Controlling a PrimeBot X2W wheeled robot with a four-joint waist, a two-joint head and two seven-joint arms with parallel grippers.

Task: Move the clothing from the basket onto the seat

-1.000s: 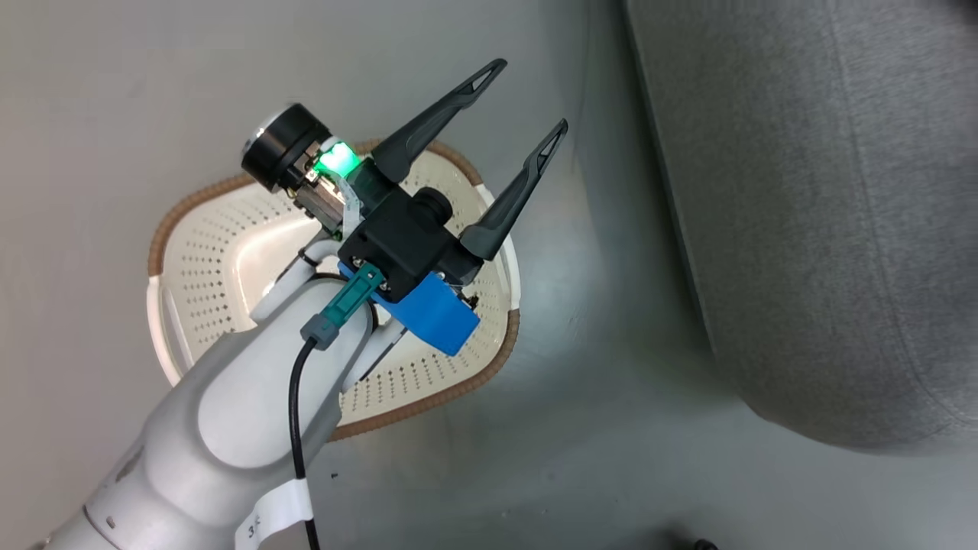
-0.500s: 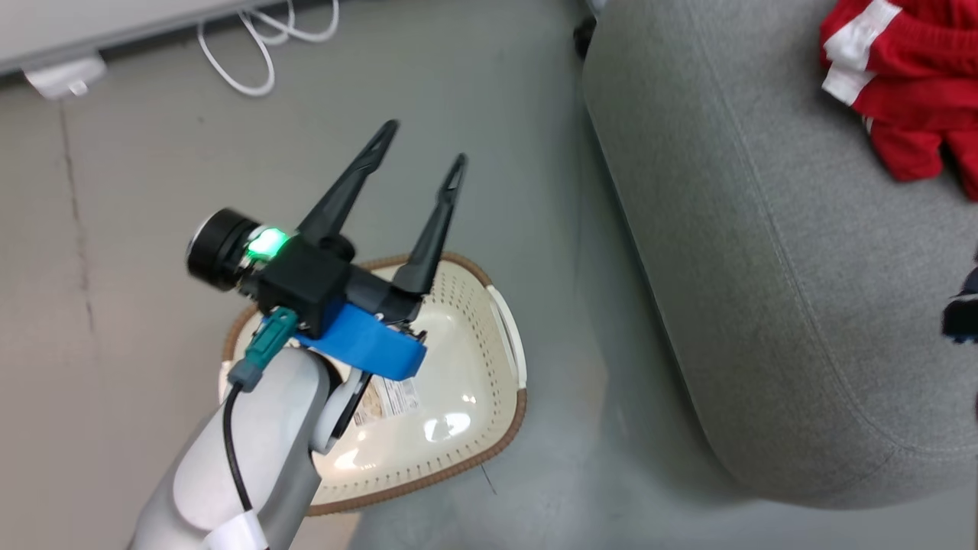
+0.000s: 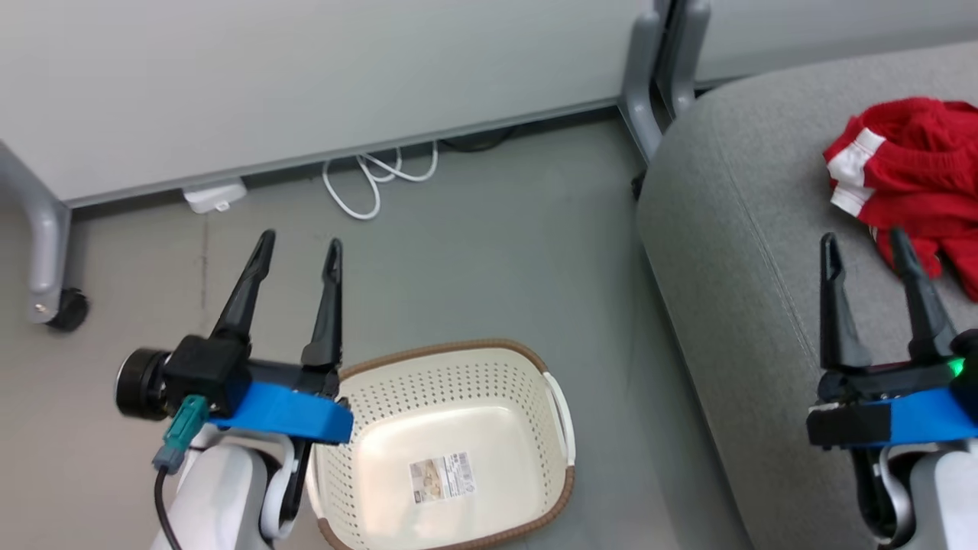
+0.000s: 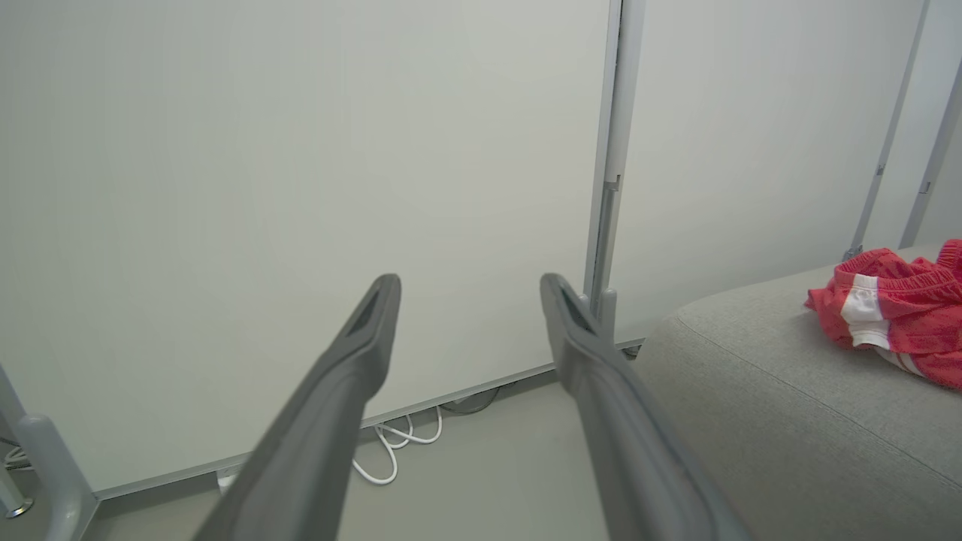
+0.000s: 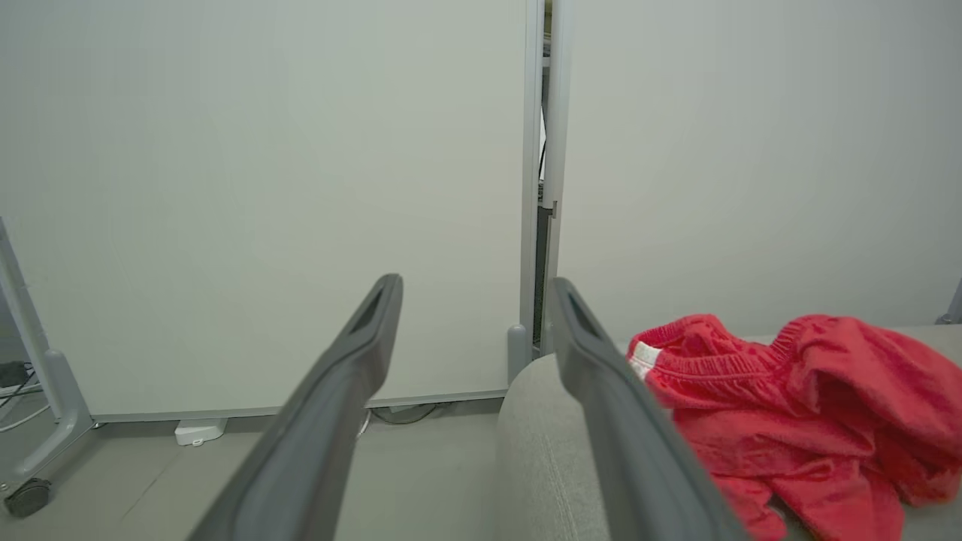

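Red soft fabric clothing [image 3: 909, 176] with white striped trim lies bunched on the large light grey upholstered seat [image 3: 733, 252], toward its far right. An elastic waistband shows in the right wrist view.

Cream-white perforated plastic basket [image 3: 458, 347] with a brown woven-look rim stands on the grey floor [image 3: 497, 252], left of the seat and apart from it. Its bare bottom carries a paper label [image 3: 442, 477].

Robot's left gripper [image 3: 299, 238] hovers beside the basket's left rim, fingers spread wide, pointing toward the white partition panel [image 3: 306, 76]. Its blue wrist bracket [image 3: 283, 409] overlaps that rim in the head view.

Robot's right gripper [image 3: 862, 237] hangs over the seat's near part, fingers likewise apart. One fingertip overlaps the clothing's near edge; contact cannot be told.

Along the panel's foot:
- coiled white cable [image 3: 382, 179]
- small white plug block [image 3: 214, 195]
- grey panel leg on a black castor [image 3: 46, 252], far left
- paired grey uprights [image 3: 657, 69] by the seat's far corner
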